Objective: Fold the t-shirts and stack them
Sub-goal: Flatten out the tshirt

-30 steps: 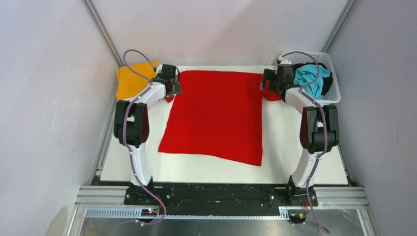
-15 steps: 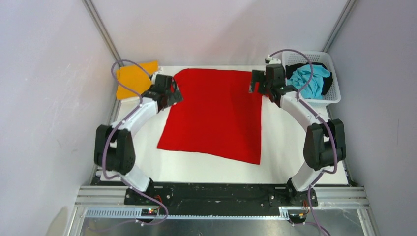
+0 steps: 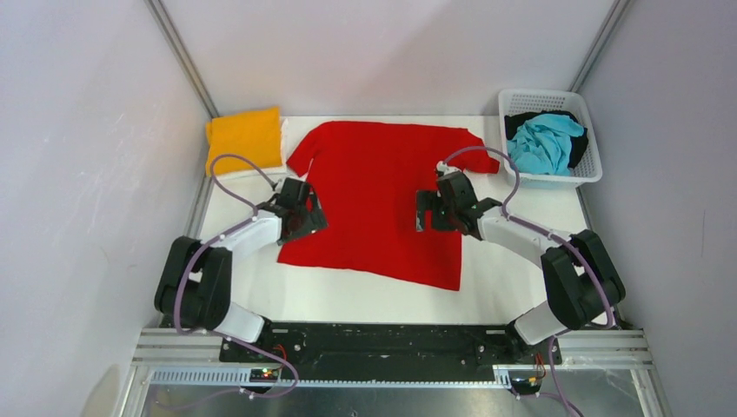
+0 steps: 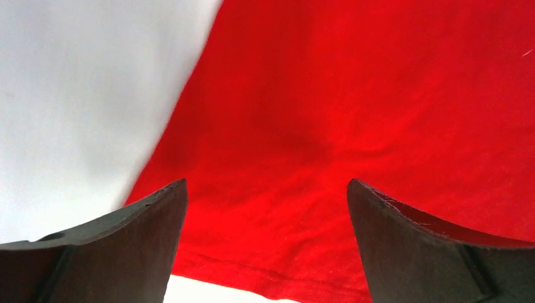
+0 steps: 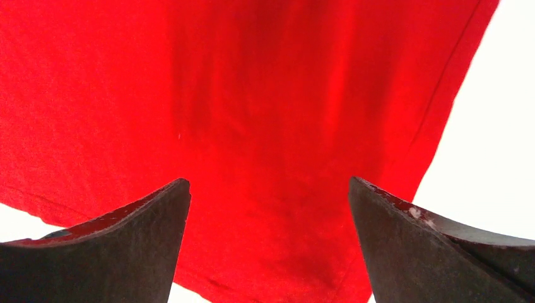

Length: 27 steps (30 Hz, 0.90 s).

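Note:
A bright red t-shirt lies spread flat on the white table, sleeves out at the far end. It fills the left wrist view and the right wrist view. My left gripper is open and empty over the shirt's left edge, near the hem. My right gripper is open and empty over the shirt's right part. A folded orange-yellow t-shirt lies at the far left corner. A turquoise t-shirt and a black one lie crumpled in the basket.
The white lattice basket stands at the far right corner. Grey walls close in both sides. Bare white table shows to the right of the red shirt and along the near edge.
Both grippers left the shirt's far corners and drew back toward me over its lower half. The two sleeves now lie spread out at the far end.

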### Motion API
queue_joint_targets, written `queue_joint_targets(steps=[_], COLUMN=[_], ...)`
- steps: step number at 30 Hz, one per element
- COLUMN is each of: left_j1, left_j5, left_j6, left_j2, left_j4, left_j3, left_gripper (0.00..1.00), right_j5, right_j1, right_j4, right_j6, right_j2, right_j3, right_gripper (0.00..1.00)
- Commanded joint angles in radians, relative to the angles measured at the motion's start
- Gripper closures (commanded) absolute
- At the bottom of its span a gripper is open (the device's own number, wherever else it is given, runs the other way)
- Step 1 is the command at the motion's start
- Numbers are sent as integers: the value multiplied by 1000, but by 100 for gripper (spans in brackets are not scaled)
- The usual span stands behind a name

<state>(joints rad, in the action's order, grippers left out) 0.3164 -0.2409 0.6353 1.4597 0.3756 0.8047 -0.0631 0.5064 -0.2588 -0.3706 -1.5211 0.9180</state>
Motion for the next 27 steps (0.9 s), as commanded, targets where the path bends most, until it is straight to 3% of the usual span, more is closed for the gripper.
queue_joint_targets(steps=[1, 6, 13, 18, 22, 27], left_j1=[43, 145, 492, 692, 748, 775], left_j5=[74, 106, 275, 445, 618, 698], left_j6=[64, 132, 284, 155, 64, 37], left_j2=[59, 71, 71, 214, 416, 591], left_j4=[-76, -94, -164, -258, -273, -270], left_j3=[-42, -117, -190, 45, 307, 579], left_gripper=[0, 0, 0, 0, 0, 0], right_j5=[32, 22, 114, 197, 235, 205], right_j1=[12, -27, -114, -174, -248, -367], right_j4=[54, 54, 92, 86, 40, -33], right_j6=[-115, -166, -121, -87, -60, -55], right_j2=[26, -28, -177, -300, -293, -190], right_j3=[-68, -82, 13, 167, 203, 191], right_gripper=[1, 1, 0, 1, 1, 1])
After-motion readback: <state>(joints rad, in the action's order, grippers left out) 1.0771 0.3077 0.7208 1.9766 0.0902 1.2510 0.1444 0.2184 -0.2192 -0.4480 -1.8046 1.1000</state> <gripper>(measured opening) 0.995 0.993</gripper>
